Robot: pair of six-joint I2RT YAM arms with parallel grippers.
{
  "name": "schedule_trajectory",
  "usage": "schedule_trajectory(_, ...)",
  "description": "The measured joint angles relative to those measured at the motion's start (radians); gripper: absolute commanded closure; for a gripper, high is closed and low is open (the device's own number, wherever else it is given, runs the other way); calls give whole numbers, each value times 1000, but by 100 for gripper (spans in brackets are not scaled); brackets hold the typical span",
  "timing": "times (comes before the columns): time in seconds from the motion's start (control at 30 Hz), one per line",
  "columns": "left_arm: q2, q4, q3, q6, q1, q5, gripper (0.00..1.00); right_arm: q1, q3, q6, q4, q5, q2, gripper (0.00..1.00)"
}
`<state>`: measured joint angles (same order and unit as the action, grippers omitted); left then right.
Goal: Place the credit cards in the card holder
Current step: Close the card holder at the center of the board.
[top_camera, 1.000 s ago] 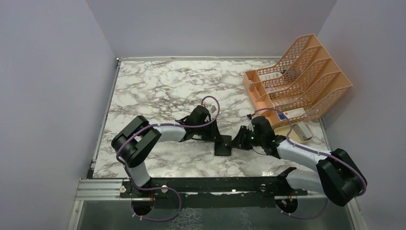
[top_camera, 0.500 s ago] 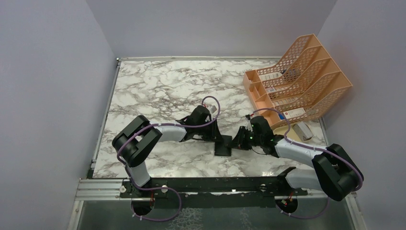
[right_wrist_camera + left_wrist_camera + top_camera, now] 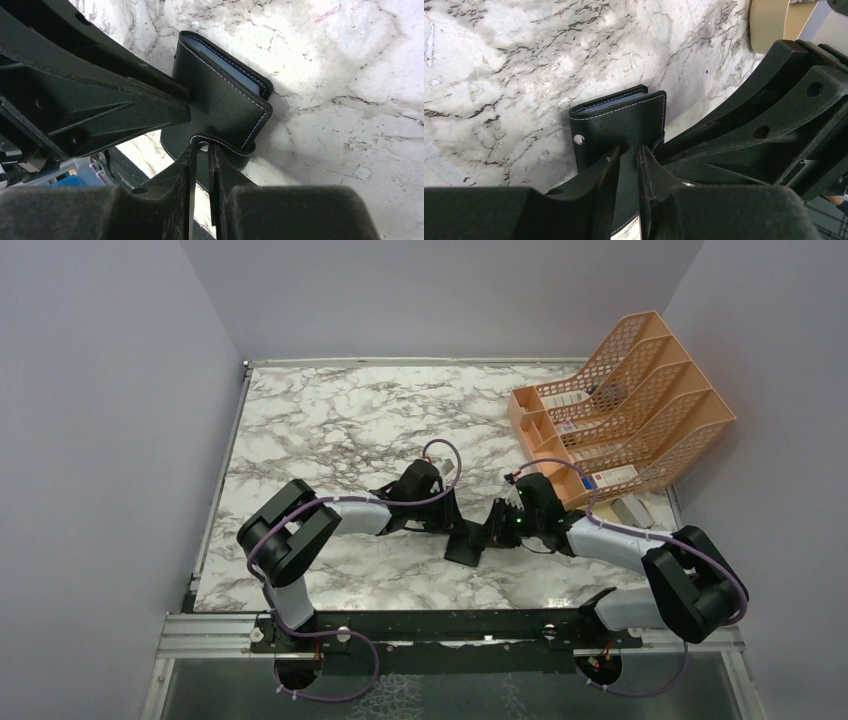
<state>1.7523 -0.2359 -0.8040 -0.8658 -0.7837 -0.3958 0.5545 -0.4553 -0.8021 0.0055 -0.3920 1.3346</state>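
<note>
Touching the card holder mid-table, left gripper and right gripper both resting on it, we are risking spilling the tucked-in credit cards if either arm tugs.

- card holder: black, leather-look, fine grain, matt; pale stitching along edges; small round snap stud, shiny metal.
- blue-grey layer in holder's open edge: smooth, faint sheen; cards or lining, cannot tell.
- left gripper, right gripper: black moulded plastic, matt, slightly granular.
- table: white-grey marble pattern, smooth, soft sheen.
- file rack, upper right of top view: orange plastic mesh, matt.
- dish: tan, smooth, material unclear.
- cables: purple sheath, glossy.
- rail, lower left: bare metal, brushed.
</note>
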Motion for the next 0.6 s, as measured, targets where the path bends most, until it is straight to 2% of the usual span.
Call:
schedule_trajectory(0.17, 0, -1, 0, -1, 0, 0, 76, 0, -27, 18, -42, -1, 16, 89)
schedule_trajectory(0.6, -2, -26, 15, -25, 0, 0, 77, 10, -149, 36, -217, 24, 86, 89)
